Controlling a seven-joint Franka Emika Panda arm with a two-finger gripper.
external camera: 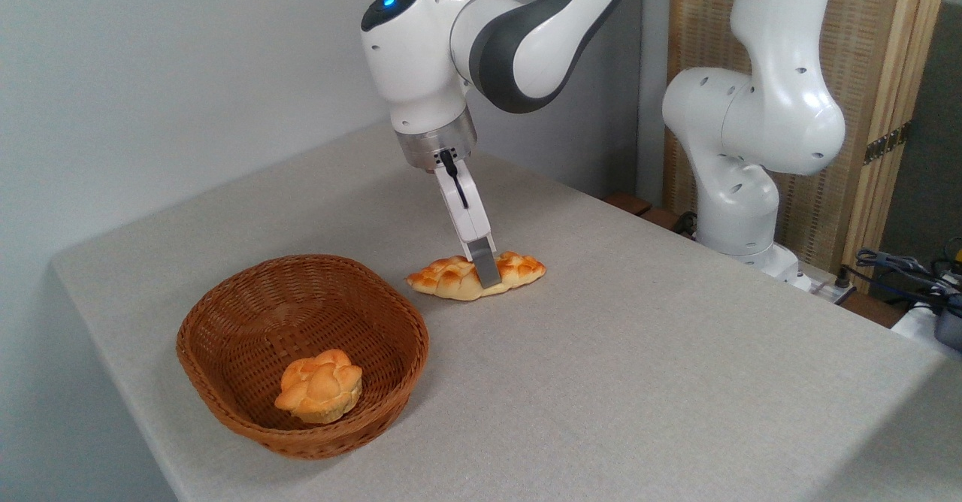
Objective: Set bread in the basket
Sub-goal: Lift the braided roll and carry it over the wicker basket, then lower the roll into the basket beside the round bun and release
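The surface (639,382) under me is wide, covered in pale grey cloth, and runs back to a light wall. My arm (526,28), white with dark grey joints, reaches in from the upper right and bends down toward the middle of the surface, a blue light glowing on its wrist housing. The basket (225,314) sits near the front left corner, brown woven wicker with a thick rim, and a small round knotted bun (319,385) lies inside it toward the near wall. The bread (518,267), a long braided golden loaf, lies flat on the surface just beside the basket's far right side, apart from the rim. My end effector (487,270) comes down on the loaf's middle; one grey finger (485,267) stands in front of the loaf, touching it, and the other is hidden behind, so I cannot tell whether I am clenched on it or released
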